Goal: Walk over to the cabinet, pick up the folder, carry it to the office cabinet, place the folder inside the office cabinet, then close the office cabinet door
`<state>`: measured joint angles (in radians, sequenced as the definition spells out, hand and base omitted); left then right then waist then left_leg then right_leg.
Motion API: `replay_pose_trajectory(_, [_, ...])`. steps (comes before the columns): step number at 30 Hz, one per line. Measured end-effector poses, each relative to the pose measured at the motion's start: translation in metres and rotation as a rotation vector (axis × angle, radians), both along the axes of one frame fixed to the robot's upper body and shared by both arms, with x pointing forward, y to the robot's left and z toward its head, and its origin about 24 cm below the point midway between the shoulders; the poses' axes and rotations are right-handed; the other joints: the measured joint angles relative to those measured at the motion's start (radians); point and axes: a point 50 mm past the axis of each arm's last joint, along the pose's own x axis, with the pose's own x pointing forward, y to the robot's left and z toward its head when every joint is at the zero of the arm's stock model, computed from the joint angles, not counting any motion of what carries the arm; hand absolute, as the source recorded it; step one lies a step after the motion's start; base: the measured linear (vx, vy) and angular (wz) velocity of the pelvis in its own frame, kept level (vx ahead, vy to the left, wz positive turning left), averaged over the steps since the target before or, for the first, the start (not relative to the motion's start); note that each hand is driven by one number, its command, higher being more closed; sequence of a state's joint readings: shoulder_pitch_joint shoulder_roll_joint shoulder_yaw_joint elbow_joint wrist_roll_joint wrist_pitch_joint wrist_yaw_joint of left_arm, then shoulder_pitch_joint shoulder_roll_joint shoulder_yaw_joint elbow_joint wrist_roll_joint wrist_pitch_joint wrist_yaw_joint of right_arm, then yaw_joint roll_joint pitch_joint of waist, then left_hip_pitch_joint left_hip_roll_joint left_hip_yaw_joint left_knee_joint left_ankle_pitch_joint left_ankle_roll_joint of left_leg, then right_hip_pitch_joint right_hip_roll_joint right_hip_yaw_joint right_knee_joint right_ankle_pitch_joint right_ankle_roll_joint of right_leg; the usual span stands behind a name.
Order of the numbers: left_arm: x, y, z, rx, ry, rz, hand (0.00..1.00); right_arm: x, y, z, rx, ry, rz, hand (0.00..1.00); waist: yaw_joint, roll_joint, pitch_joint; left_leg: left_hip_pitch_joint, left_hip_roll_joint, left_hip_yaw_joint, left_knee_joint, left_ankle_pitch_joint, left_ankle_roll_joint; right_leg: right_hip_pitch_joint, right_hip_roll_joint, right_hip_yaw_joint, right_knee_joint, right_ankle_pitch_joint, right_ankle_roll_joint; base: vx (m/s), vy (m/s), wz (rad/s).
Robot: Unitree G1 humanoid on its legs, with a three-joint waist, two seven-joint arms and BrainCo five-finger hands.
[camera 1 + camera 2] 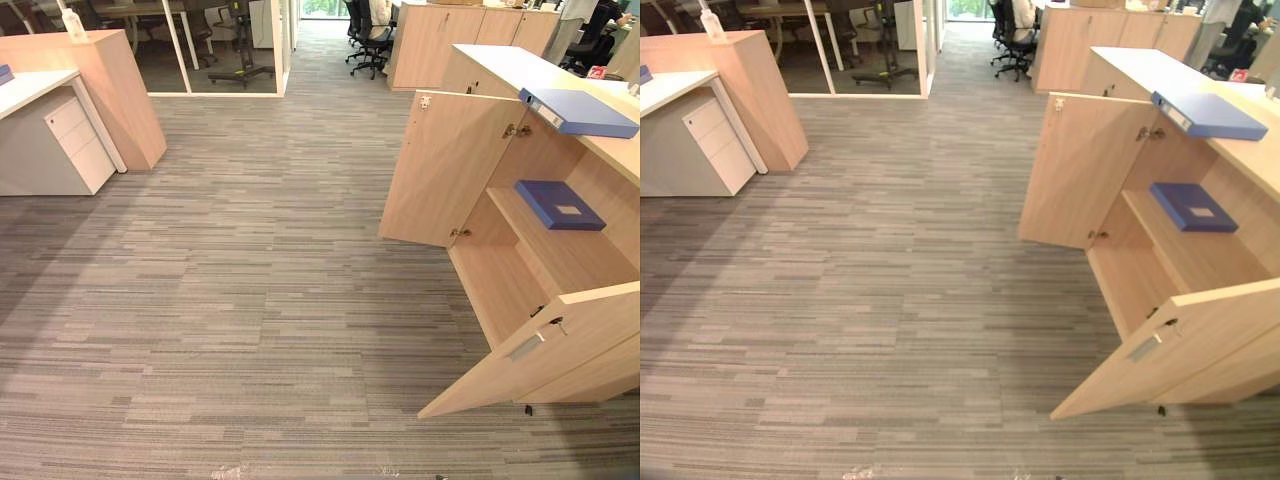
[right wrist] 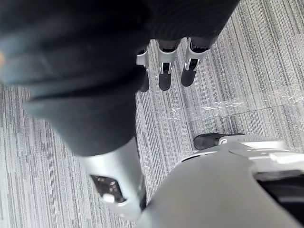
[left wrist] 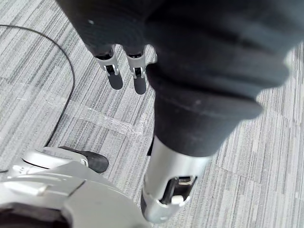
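Left eye view | folder (image 1: pixel 580 112) on cabinet (image 1: pixel 500 66) top, far from both | left hand (image 3: pixel 138 78), right hand (image 2: pixel 165 71) loose, empty

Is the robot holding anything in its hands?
No, nothing. Left hand and right hand hang open above grey striped carpet; the light blue folder lies on the pale wooden cabinet.

The left hand (image 3: pixel 138 76) hangs down, empty, fingers straight and relaxed with the thumb apart. The right hand (image 2: pixel 164 71) hangs likewise, fingers straight, empty.
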<state>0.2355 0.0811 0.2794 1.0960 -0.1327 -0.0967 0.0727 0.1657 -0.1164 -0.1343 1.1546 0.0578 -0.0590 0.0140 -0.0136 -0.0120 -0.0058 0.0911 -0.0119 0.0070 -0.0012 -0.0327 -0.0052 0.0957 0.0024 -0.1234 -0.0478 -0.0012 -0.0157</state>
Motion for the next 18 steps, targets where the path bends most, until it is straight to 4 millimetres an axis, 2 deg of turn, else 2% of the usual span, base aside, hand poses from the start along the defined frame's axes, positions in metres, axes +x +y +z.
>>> replay_pose_trajectory(6, [0.0016, -0.0007, 0.0002, -0.032, -0.037, 0.053, 0.00, 0.0018, 0.0008, -0.0005, 0.004, 0.002, -0.001, 0.00, -0.001, -0.002, 0.011, 0.021, -0.001, 0.000, -0.011, 0.000, -0.001, 0.024, -0.001, -0.002, -0.015, 0.000, 0.028, 0.00, 0.000, 0.00])
replay_pose_trajectory(18, [0.0073, -0.0008, 0.0013, -0.009, -0.057, 0.026, 0.00, 0.0021, 0.0012, -0.0005, 0.007, -0.001, -0.006, 0.00, -0.001, -0.008, 0.017, 0.023, 0.000, -0.005, -0.019, 0.002, -0.003, 0.026, 0.000, -0.010, -0.019, 0.000, 0.027, -0.01, -0.001, 0.00])
